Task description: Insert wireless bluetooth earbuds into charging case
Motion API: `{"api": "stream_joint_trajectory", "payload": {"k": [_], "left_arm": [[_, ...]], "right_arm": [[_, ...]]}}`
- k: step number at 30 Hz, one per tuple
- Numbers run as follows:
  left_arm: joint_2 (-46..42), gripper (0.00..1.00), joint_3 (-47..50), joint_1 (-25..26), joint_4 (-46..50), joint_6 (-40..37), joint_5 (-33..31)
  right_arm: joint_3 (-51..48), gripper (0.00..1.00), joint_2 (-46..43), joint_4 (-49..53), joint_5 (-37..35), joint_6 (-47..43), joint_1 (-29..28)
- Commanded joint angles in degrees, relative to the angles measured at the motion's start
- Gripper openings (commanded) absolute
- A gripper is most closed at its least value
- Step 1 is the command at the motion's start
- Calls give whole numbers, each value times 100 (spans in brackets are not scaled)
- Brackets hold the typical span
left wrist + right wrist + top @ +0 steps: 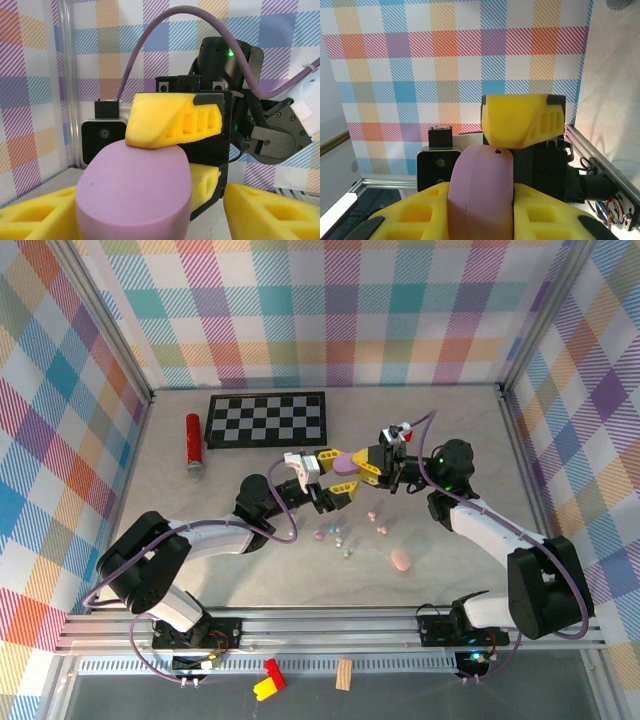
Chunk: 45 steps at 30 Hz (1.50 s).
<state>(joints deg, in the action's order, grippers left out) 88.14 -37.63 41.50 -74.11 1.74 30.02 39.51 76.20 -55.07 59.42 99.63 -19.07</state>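
A purple oval charging case (345, 462) hangs above the table's middle, between both grippers. My right gripper (364, 466) is shut on it, and its two yellow fingers (415, 215) press the case (481, 190) from both sides. My left gripper (150, 222) is open around the same case (135, 195). One of its fingers (35, 215) lies against the case. The other finger (270, 210) stands off with a gap. Several tiny pastel earbuds (345, 538) lie loose on the table below the grippers.
A pink oval case (401, 560) lies on the table near the earbuds. A checkerboard (266, 420) and a red cylinder (193, 440) sit at the back left. Plaid walls close in the table's sides and back.
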Motion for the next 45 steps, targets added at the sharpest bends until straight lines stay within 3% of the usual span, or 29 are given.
{"api": "stream_joint_trajectory", "payload": {"k": [1,8,16,23,38,42,45], "left_arm": [[43,64,-122,-27,-324,76,231],[142,51,-217,-27,-327,84,350],[177,50,-184,-19,-324,-69,393],[99,43,-199,-25,-324,-21,381],[95,47,-210,-24,-325,147,467],[107,43,-245,-22,-325,195,531],[124,33,-257,-22,-326,204,574]], "right_arm": [[-13,7,-101,-294,-28,-136,22],[-14,6,-115,-260,-16,-142,25],[30,6,-176,-161,-12,-160,22],[48,6,-263,116,7,-320,26],[10,6,-282,286,-15,-436,18],[4,6,-295,360,-19,-485,22],[7,6,-321,514,-18,-580,23]]}}
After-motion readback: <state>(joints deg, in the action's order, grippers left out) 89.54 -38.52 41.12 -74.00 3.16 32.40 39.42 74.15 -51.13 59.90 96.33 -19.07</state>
